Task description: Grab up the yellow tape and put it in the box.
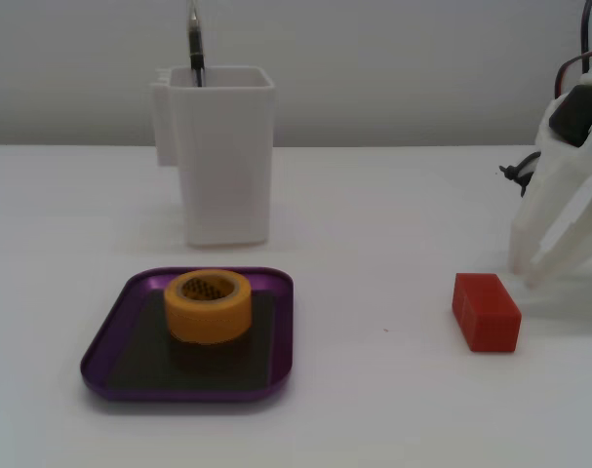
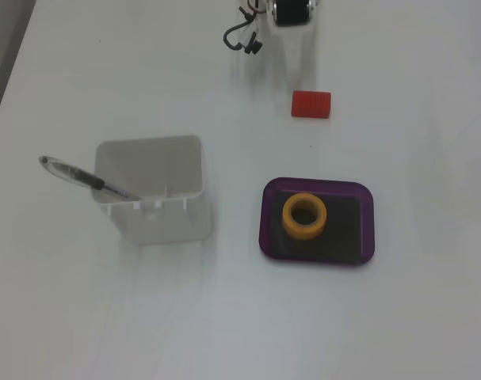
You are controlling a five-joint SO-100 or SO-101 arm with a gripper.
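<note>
At the right edge of the low fixed view the gripper (image 1: 523, 271) stood with its fingers shut, holding nothing, tips down close to the desk (image 1: 374, 390). Just beside it, toward the camera, lay the red block (image 1: 486, 310), not touching. Well to its left the tape (image 1: 209, 305) sat flat inside the box (image 1: 276, 336), nearer the box's far rim. Beyond the box stood the white container (image 1: 224, 151) with a pen (image 2: 82, 177) leaning in it. Bare desk lay open between block and box.
</note>
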